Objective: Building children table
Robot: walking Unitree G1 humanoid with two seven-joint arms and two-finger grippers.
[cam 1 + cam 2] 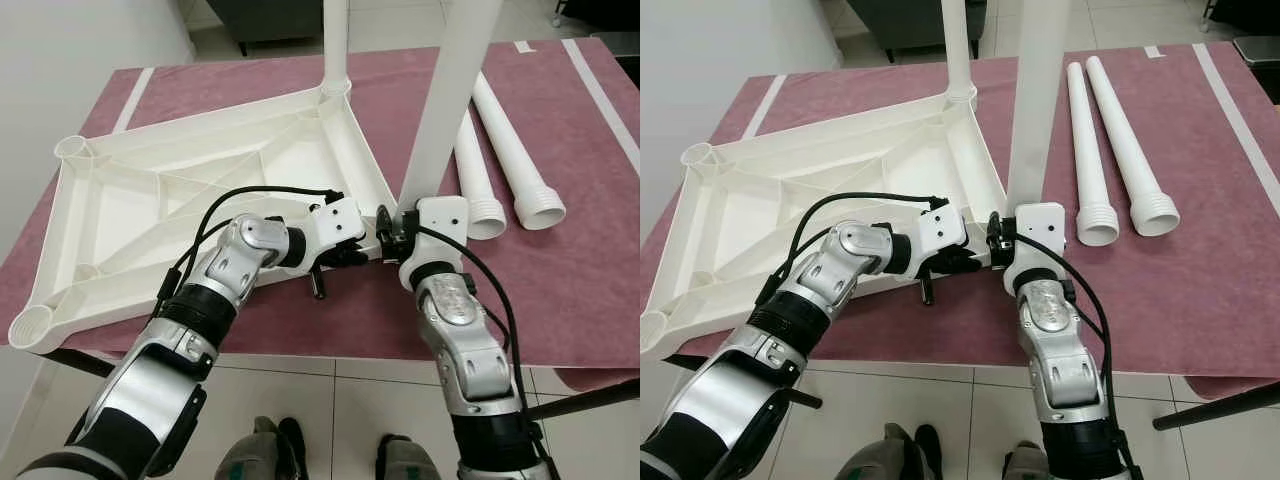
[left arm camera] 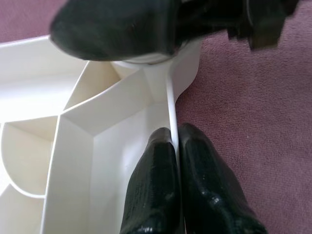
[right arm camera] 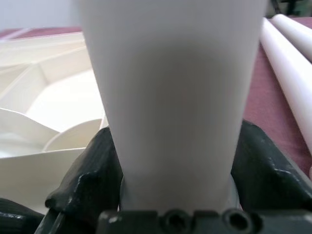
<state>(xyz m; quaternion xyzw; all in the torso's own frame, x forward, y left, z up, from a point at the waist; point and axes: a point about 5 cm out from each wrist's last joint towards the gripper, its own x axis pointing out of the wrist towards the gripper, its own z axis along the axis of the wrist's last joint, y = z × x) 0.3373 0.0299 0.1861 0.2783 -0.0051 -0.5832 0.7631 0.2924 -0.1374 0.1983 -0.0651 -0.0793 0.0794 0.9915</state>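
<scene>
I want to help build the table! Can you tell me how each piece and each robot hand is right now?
Tabletop: upside down on the mat, one leg standing in its far corner.
Second leg: upright at the near corner.
Two spare legs: lying flat.
Left gripper: pinching the tabletop's rim.
Right gripper: clamped round the second leg.

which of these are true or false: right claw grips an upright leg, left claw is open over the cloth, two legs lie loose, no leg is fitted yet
1. The right claw grips an upright table leg. True.
2. The left claw is open over the cloth. False: it pinches the rim of the upturned tabletop.
3. Two loose legs lie on the maroon cloth. True.
4. No leg is fitted yet. False: a far-corner leg already stands in its socket.
</scene>
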